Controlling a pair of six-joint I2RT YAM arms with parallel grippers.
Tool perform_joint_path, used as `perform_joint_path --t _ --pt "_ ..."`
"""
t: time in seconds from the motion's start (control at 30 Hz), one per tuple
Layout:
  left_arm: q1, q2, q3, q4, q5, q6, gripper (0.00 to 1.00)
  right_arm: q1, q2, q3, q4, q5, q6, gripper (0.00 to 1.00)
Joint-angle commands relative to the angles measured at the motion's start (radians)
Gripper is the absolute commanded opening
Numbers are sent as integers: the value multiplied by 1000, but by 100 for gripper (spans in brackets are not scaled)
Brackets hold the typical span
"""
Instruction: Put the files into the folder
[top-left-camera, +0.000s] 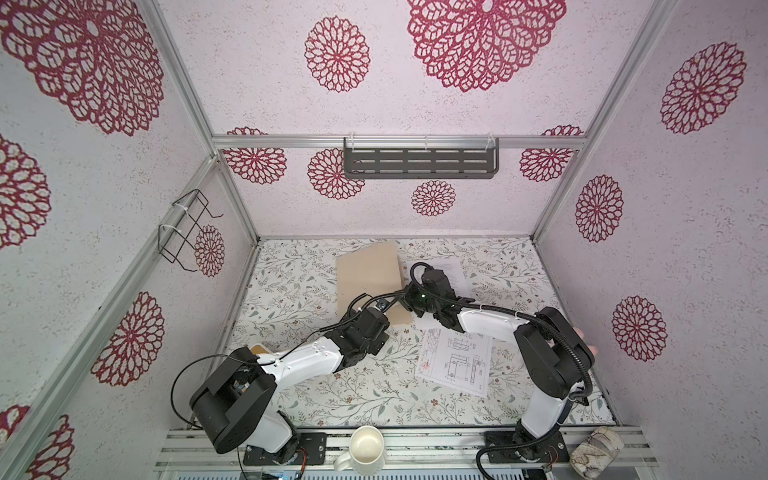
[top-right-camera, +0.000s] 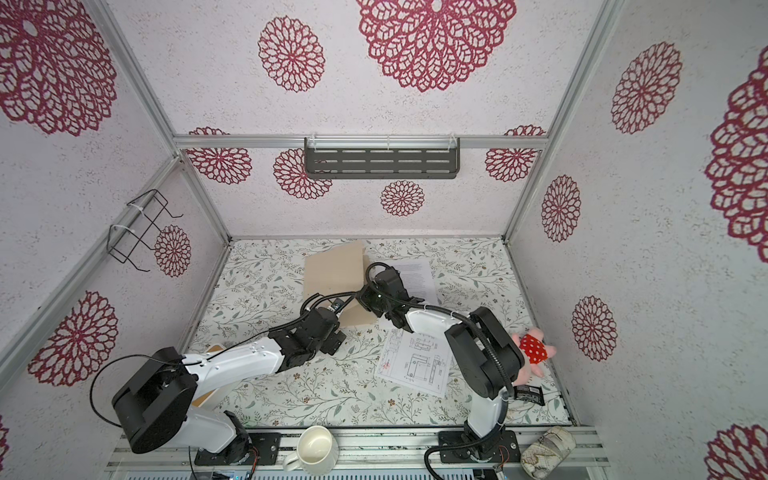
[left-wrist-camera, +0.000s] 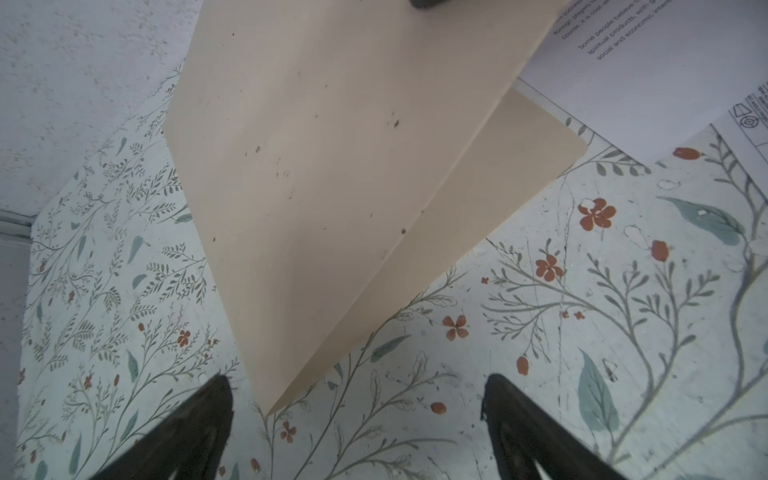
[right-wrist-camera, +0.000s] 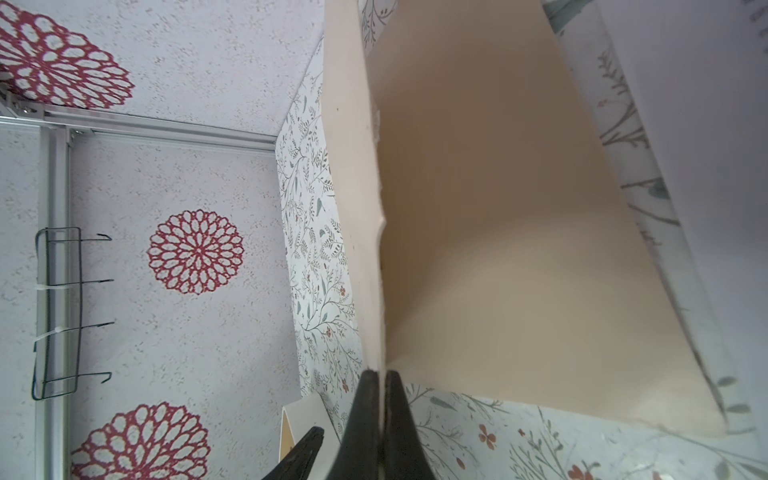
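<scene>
My right gripper (right-wrist-camera: 380, 374) is clenched on the free edge of the folder's (top-left-camera: 370, 274) top cover, holding it raised at a slant while the lower leaf lies flat on the floral table (top-left-camera: 291, 299), back centre. My left gripper (left-wrist-camera: 357, 377) is spread wide and grasps nothing; it hangs at the folder's near corner, where the fold ends, apart from the card.

The text sheet (left-wrist-camera: 665, 62) lies just right of the folder, partly under my right arm in both top views. On it I can read "Some people believe" and "social and economic". The drawing sheet (top-left-camera: 455, 359) lies flat nearer the front, right of centre, apart from the folder. Its lettering is too small to read, though a red mark shows by its left edge.

Open tabletop runs from the folder's left edge to the left wall, and across the front centre.
</scene>
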Motion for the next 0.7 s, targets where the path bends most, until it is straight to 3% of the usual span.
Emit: perform_joint_path --t 0.0,0.4,0.67 --pt "-17 28 31 69 -21 64 95 2 -63 25 -15 6 36 3" --pt "-20 126 66 99 -28 42 86 2 -86 16 -45 8 60 4" --pt "-19 142 77 106 -56 25 74 2 -89 10 -49 0 68 4"
